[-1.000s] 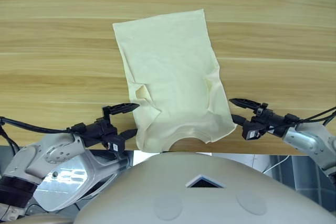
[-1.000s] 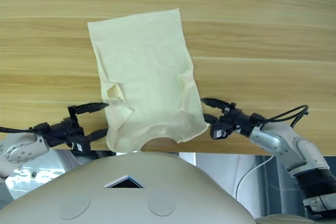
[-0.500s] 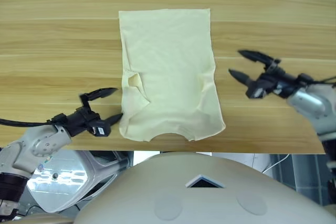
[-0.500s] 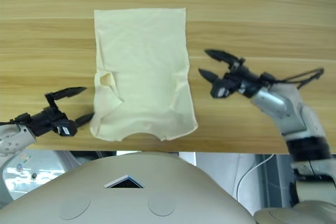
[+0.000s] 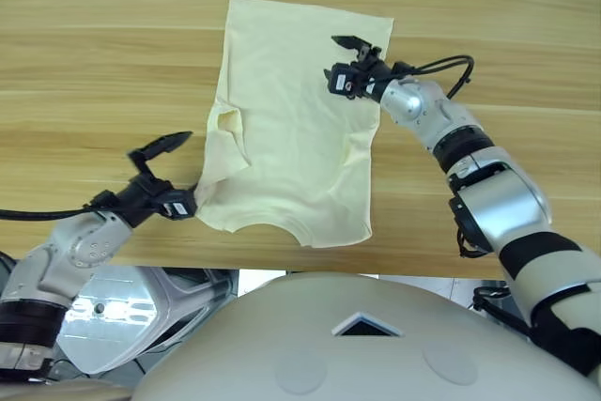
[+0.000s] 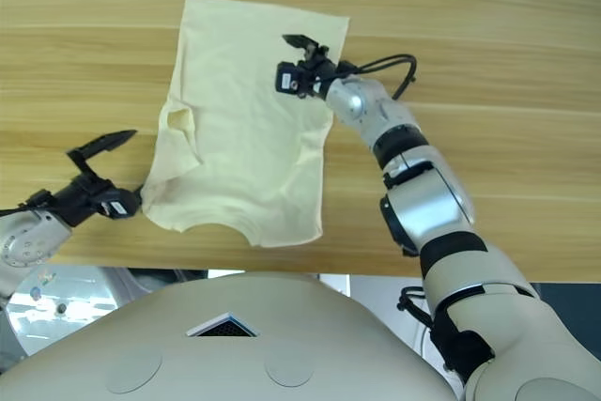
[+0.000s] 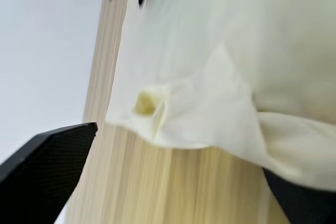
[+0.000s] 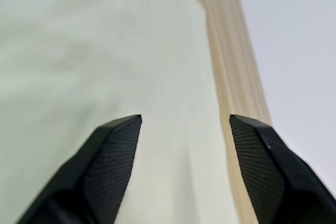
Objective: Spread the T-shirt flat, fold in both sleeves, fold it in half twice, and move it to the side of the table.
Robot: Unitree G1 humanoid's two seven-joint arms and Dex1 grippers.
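- Left pincer (image 5: 188,168): jaws wide apart, gripping nothing. It sits at the left collar-end corner of the T-shirt (image 5: 291,138), with the lower finger touching the cloth edge. In the left wrist view, that corner drapes over one finger (image 7: 299,203).
- Right pincer (image 5: 346,61): jaws parted to a moderate gap, holding nothing. It sits over the T-shirt's right side, near the hem end.
- T-shirt: pale yellow, with both sleeves folded inward to form a narrow oblong that lies slightly skewed. The hem end is farthest from the robot and the scooped neckline is nearest. The left sleeve fold raises a small pucker at the left edge, and creases run along the right side.
- Bench (image 5: 94,44): light wood grain. It carries the T-shirt, and its near edge runs just beside the T-shirt's neckline.
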